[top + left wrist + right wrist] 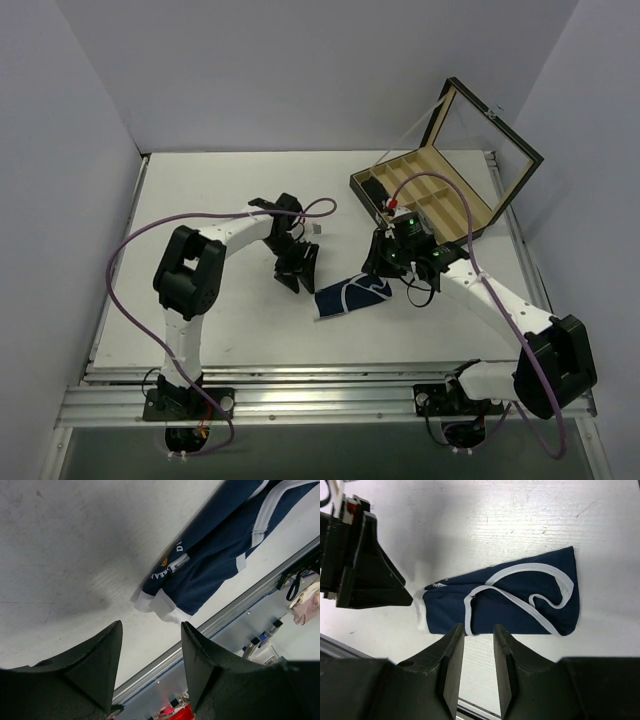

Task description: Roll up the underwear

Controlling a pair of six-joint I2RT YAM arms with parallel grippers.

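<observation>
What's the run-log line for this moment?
underwear: folded flat on table | left gripper: open, empty, short of it | right gripper: open, empty, at its edge

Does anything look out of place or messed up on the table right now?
Nothing stands out. The underwear lies as a flat folded strip on the table, not rolled yet; the divided box stands open.

The white table (225, 330) bears the folded navy underwear (352, 293) and an open divided box (420, 172)
</observation>
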